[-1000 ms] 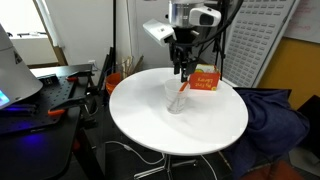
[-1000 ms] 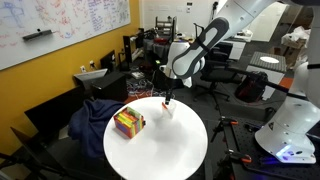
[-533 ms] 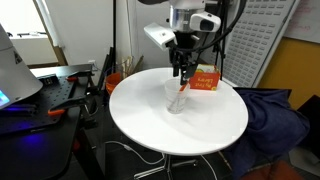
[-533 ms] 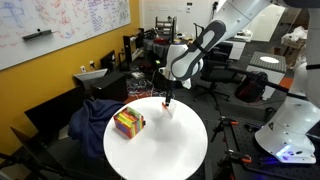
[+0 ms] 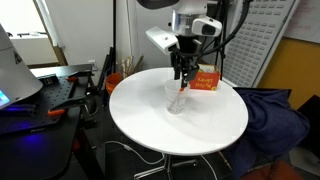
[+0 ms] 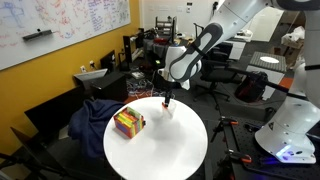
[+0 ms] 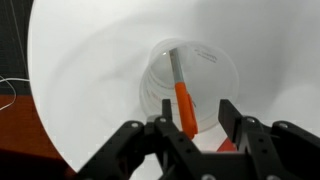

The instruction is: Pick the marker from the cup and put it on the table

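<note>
The clear cup (image 5: pixel 175 99) stands upright near the middle of the round white table (image 5: pixel 180 130). The orange-red marker (image 5: pixel 182 88) leans inside it, also seen in the wrist view (image 7: pixel 181 102) with its paler end down in the cup (image 7: pixel 215 85). My gripper (image 5: pixel 182 74) hangs straight above the cup's rim, open. In the wrist view my gripper (image 7: pixel 195 125) has its jaws on either side of the marker's top end, not touching it. In an exterior view the gripper (image 6: pixel 166 100) sits just over the cup (image 6: pixel 169 111).
An orange-red box (image 5: pixel 206 79) with yellow lettering stands on the table just behind the cup, also visible in an exterior view (image 6: pixel 127 123). A dark blue cloth (image 5: pixel 270 115) lies on a chair beside the table. A dark cluttered workbench (image 5: pixel 45 95) stands to one side.
The arm's upper part has shifted slightly down; the gripper stays open over the cup. The marker and cup have not moved.
</note>
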{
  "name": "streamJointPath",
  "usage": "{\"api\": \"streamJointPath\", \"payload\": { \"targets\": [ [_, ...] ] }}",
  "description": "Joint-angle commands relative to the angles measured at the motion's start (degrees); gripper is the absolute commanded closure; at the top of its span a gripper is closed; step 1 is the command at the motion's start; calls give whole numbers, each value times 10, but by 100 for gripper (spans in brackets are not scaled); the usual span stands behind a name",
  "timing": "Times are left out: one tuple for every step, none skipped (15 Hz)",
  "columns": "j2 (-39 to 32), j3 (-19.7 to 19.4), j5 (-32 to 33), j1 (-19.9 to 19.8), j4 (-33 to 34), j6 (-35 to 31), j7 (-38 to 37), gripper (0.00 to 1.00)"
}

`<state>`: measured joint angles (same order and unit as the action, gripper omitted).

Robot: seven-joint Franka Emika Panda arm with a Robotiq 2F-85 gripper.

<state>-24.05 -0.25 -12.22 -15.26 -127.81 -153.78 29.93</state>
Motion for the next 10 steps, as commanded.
{"api": "streamJointPath", "payload": {
  "targets": [
    [-15,5,16,-8,27,25,-22,48],
    [-18,5,17,-8,30,26,-22,47],
    [-21,5,18,-8,32,27,-23,48],
    [-23,5,19,-7,35,28,-24,47],
    [-25,5,20,-7,37,29,-25,48],
    [-28,5,21,-8,39,30,-25,48],
    [-30,5,22,-7,42,32,-26,48],
    [-33,5,23,-7,45,34,-27,48],
    [-36,5,24,-7,48,35,-28,48],
    [-38,4,25,-6,51,36,-32,48]
  ]
}}
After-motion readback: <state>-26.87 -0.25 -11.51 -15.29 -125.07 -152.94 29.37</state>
